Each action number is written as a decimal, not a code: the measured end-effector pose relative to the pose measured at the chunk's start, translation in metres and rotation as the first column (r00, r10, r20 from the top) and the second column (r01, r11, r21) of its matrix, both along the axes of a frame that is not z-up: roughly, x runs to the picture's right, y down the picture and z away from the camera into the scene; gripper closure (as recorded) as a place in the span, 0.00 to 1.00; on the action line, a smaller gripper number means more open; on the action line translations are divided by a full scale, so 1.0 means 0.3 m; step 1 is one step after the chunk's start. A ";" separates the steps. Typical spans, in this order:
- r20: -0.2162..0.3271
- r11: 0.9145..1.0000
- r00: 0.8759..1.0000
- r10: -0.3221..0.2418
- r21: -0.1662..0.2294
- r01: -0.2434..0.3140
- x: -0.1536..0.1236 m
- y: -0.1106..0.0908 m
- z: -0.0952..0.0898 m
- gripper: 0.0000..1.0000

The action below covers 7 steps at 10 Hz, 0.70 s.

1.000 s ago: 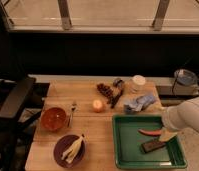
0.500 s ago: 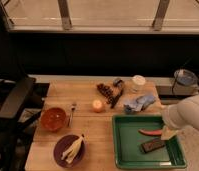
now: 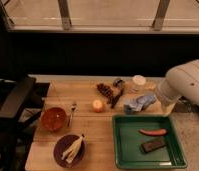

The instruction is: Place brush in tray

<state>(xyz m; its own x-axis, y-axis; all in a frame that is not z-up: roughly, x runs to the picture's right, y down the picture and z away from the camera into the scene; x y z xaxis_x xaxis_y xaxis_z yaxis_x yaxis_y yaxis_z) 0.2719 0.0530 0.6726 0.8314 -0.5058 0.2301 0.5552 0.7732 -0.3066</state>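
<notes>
Overhead, a barred window (image 3: 108, 15) tops the dark wall behind the wooden counter (image 3: 93, 132). The brush (image 3: 115, 98) lies on the wood, outside the green tray (image 3: 116, 145), between a brown cluster (image 3: 105, 90) and a blue cloth (image 3: 139, 102). The tool is hidden behind the white arm (image 3: 187, 85) at right, jaws apart. A dark chair (image 3: 15, 100) is cut off at left.
</notes>
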 end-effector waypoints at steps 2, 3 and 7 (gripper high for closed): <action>0.088 0.986 0.982 -0.166 0.021 0.165 -0.123 -0.067 0.042 0.20; 0.100 0.983 0.978 -0.182 0.028 0.180 -0.150 -0.074 0.047 0.20; 0.097 0.983 0.979 -0.182 0.029 0.180 -0.144 -0.073 0.047 0.20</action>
<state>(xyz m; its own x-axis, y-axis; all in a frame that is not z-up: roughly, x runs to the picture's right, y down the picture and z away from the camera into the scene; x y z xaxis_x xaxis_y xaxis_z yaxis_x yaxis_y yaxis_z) 0.2286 0.0312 0.6868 0.6996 -0.6509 0.2947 0.7131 0.6626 -0.2291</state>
